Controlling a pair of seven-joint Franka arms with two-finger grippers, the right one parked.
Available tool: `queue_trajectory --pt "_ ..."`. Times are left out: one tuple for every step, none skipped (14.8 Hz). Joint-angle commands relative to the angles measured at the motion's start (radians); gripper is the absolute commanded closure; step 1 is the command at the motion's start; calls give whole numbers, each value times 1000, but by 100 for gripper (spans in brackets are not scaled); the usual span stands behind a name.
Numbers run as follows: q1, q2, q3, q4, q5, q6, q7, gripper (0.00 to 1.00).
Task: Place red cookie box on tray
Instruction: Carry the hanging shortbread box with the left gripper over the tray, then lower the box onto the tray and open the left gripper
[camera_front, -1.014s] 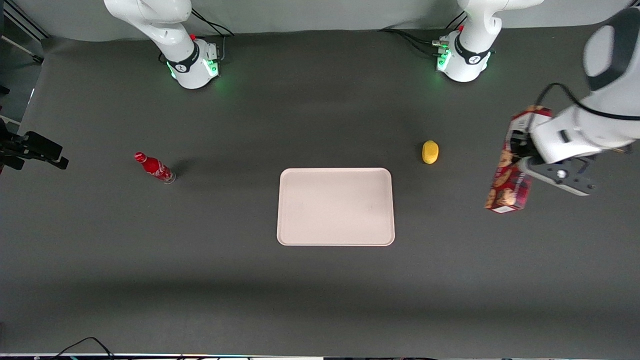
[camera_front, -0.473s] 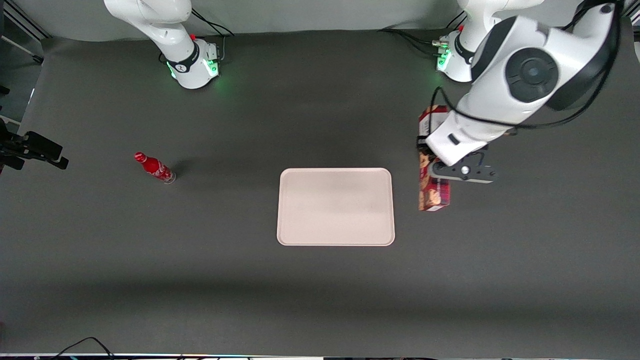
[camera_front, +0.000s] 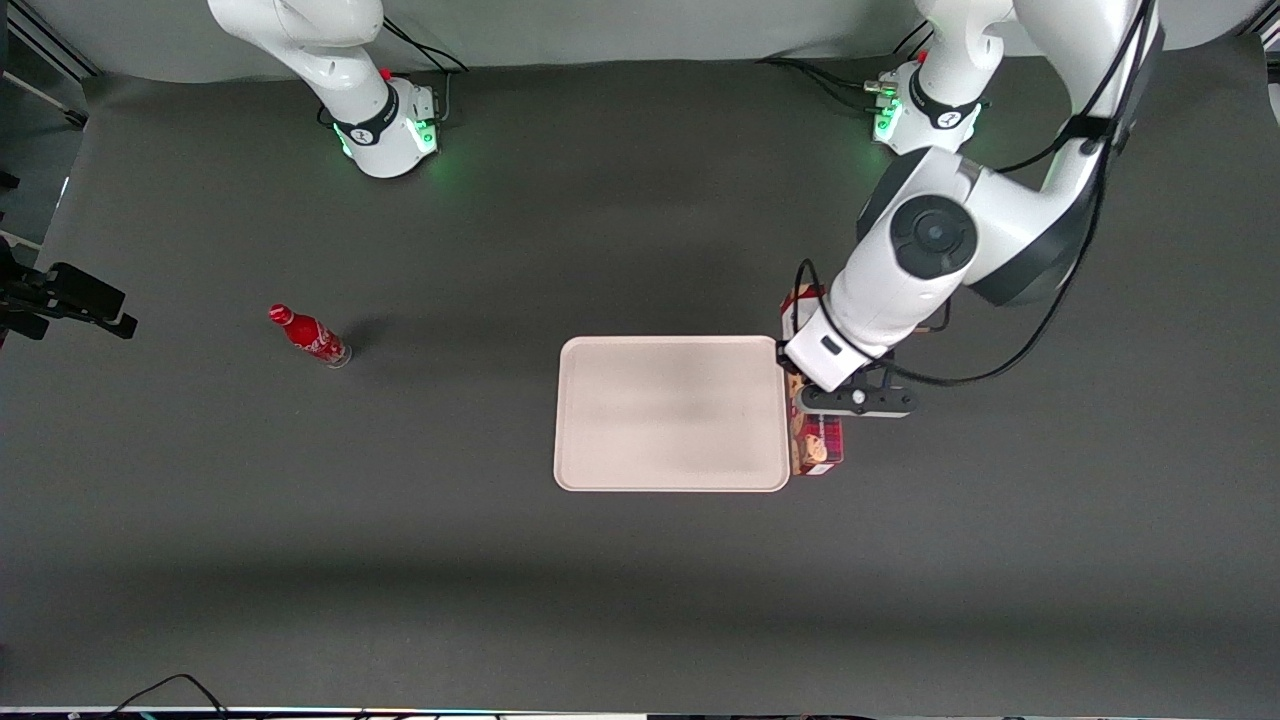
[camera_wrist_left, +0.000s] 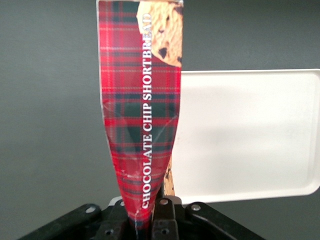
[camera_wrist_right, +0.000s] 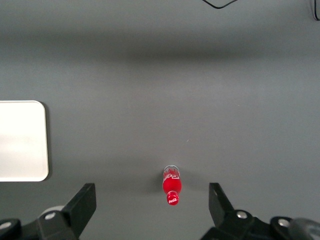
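Gripper (camera_front: 806, 398) of the working arm, its fingers (camera_wrist_left: 162, 220) pinched tight on the red cookie box (camera_wrist_left: 141, 115), hanging just beside the tray (camera_front: 670, 413) at its working-arm edge; the box is carried lengthwise along that edge, above the tabletop (camera_front: 400, 560), likely so it can shift sideways onto the tray
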Motion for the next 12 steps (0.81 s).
queue_trajectory --pt "-9 83 -11 -1 31 89 -56 100" --pt "-11 92 -11 -18 31 125 -63 100" --pt "-14 101 -11 -36 43 155 -92 100" --pt "-27 114 -13 -42 89 168 -131 100" --pt "-38 135 -14 -44 150 171 -189 100" --pt "-46 158 -17 -44 208 176 -248 100" --pt "-47 196 -34 -45 274 209 -336 100" --pt "-47 219 -42 -46 299 224 -362 100" --pt "-49 238 -43 -46 325 240 -375 100" --pt "-53 252 -43 -49 345 252 -381 100" --pt "-57 267 -43 -49 368 263 -398 100" --pt "-61 282 -43 -49 402 274 -425 100"
